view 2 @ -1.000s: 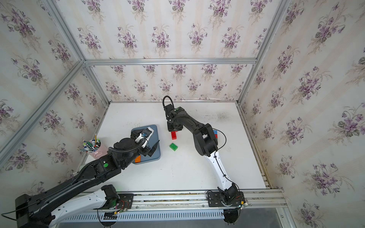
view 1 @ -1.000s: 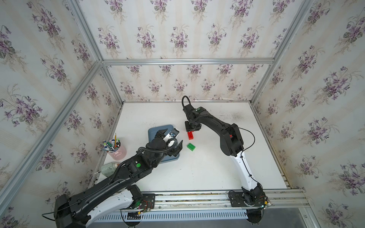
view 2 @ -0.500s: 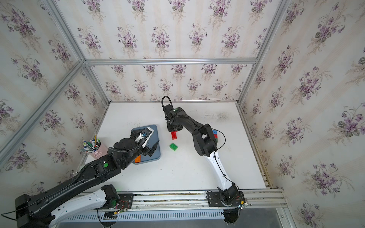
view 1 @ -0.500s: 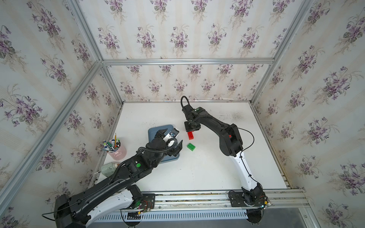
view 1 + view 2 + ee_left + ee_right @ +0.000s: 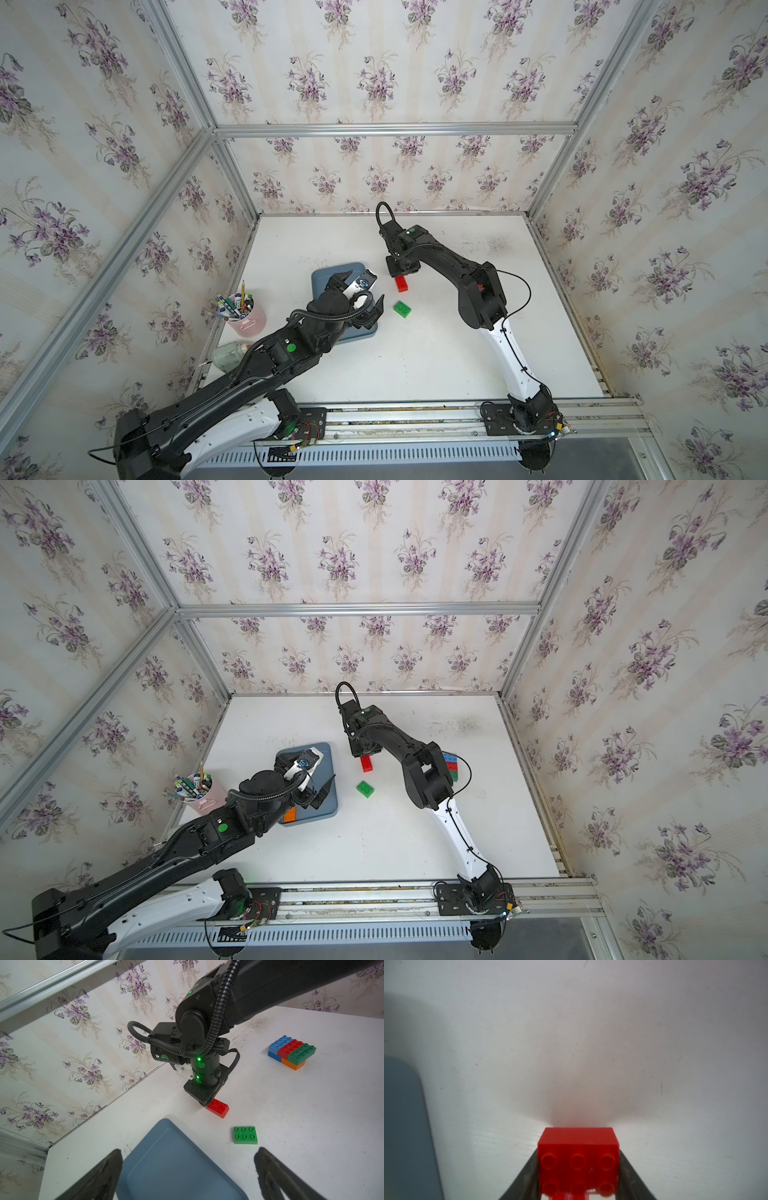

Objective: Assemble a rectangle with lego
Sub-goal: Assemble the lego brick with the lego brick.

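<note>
**Containers**
- In the blue-grey tray [image 5: 328,762], on the left-arm side of the table [image 5: 436,353]: one orange brick [image 5: 289,814], at the tray corner nearest the robot base and partly covered by the left arm.
- In the pink cup [image 5: 249,322], by the left wall: pens and pencils, too small to count.
- Beside the cup: a translucent bottle [image 5: 227,355] lying on its side, contents not discernible.

**Count of lego in view: eight**
- Loose: one red brick [image 5: 401,283], one green brick [image 5: 402,309] and the orange brick.
- Joined: five, forming one block [image 5: 291,1051] on the right-arm side of the table, well apart from the tray. Light blue, red and green side by side on top; blue and orange beneath.

**Appearance**
- All bricks: glossy plastic with round studs on top.
- Green brick: six studs in two rows of three. Flat on the table between tray and right arm, touching nothing.
- Red brick: two rows of three studs visible in the right wrist view, the rest hidden under the gripper. On the table surface, near the green brick, on its far side.

**Grippers**
- Right gripper [image 5: 578,1167]: closed partway, both fingers [image 5: 529,1172] pressed against opposite sides of the red brick.
- Left gripper [image 5: 188,1150]: spread fully, holding nothing, hovering over the tray edge.
</note>
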Motion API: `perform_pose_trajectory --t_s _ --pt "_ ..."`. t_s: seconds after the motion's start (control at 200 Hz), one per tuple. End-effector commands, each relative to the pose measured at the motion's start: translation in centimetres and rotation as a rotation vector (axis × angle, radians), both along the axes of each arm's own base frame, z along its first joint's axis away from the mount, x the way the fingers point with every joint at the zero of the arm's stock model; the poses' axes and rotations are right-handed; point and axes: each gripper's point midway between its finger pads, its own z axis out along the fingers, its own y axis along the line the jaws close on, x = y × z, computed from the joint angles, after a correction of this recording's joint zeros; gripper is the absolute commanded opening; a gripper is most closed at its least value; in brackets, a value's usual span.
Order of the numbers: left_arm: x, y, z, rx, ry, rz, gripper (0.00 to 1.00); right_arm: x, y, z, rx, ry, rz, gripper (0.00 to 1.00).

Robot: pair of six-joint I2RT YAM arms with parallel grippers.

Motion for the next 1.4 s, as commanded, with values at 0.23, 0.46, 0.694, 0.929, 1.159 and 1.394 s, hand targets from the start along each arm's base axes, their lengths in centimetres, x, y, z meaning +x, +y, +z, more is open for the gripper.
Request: perform_pose_trajectory --t_s 0.23,0.46,0.694,0.929,1.159,1.394 --pt "0.2 0.2 0.2 0.012 -0.006 0.014 1.00 -1.1 -2.1 -1.0 -0.113 0.042 0.024 0.37" --pt "0.2 0.1 0.2 0.012 -0.007 0.011 1.00 -1.7 -2.1 -0.7 -0.103 0.056 0.046 0.39" --pt "0.2 0.2 0.2 0.012 -0.008 0.012 1.00 -2.2 -2.2 -1.0 -0.104 0.071 0.078 0.42" --pt "0.1 0.2 0.2 0.013 -0.011 0.009 1.00 -2.4 -1.8 -1.0 -0.085 0.080 0.097 0.47" --pt "0.1 0.1 0.2 0.015 -0.012 0.001 1.00 -2.3 -1.6 -0.3 -0.060 0.062 0.104 0.56" --pt "0.1 0.1 0.1 0.020 -0.013 -0.003 1.00 -2.1 -0.9 0.7 -0.013 0.040 0.114 0.60"
